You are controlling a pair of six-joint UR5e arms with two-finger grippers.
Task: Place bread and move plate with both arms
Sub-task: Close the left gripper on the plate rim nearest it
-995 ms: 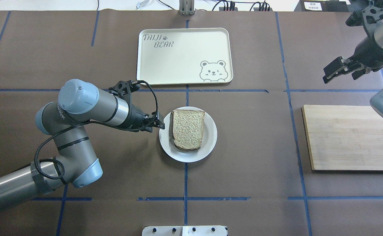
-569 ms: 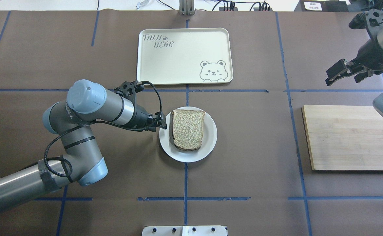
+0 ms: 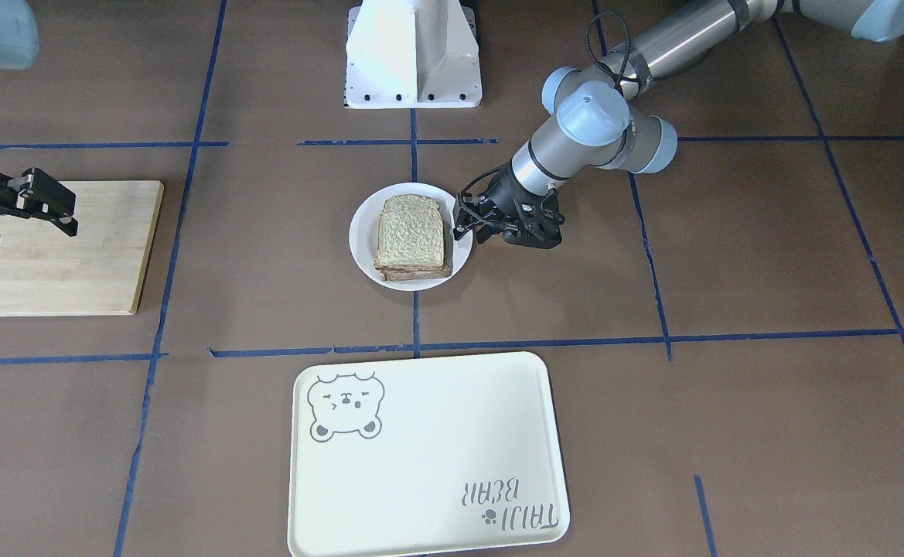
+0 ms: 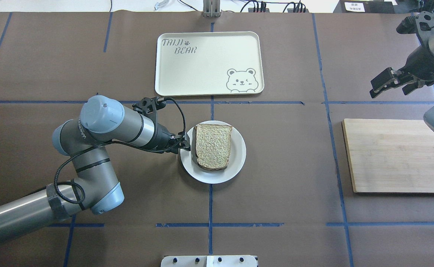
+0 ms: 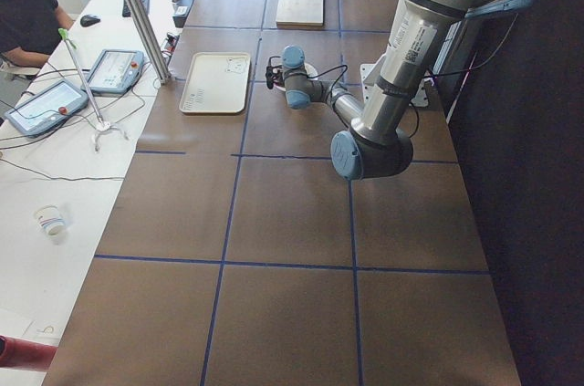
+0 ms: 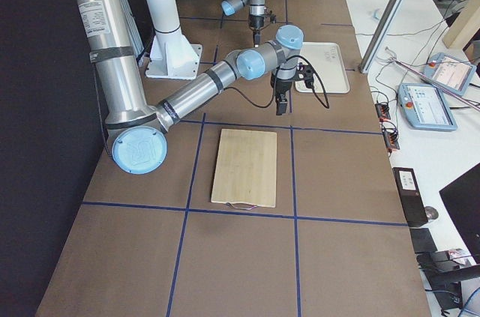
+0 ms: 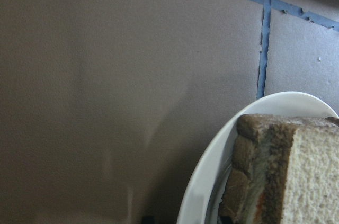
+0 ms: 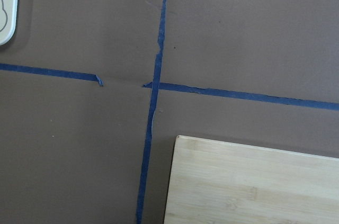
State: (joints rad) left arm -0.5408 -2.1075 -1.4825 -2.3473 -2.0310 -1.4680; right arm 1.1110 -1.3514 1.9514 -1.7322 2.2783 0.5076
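Note:
The white plate (image 4: 240, 155) sits at the table's middle, also in the front view (image 3: 360, 232). A wholemeal bread (image 4: 213, 145) slice lies on top of a stack on it, with another slice below; the left wrist view (image 7: 312, 176) shows the stack's side. My left gripper (image 4: 185, 144) is low at the plate's left rim, fingers open and touching or just over the rim (image 3: 472, 224). My right gripper (image 4: 387, 90) hangs open and empty, high beyond the cutting board's far edge (image 3: 15, 218).
A bamboo cutting board (image 4: 398, 155) lies on the right. A cream bear tray (image 4: 207, 63) lies beyond the plate. Blue tape lines cross the brown table cover. The robot base plate (image 4: 209, 261) is at the near edge.
My left gripper has moved slightly lower at the plate's left rim. My right gripper has drifted slightly right. Plate and bread have not moved.

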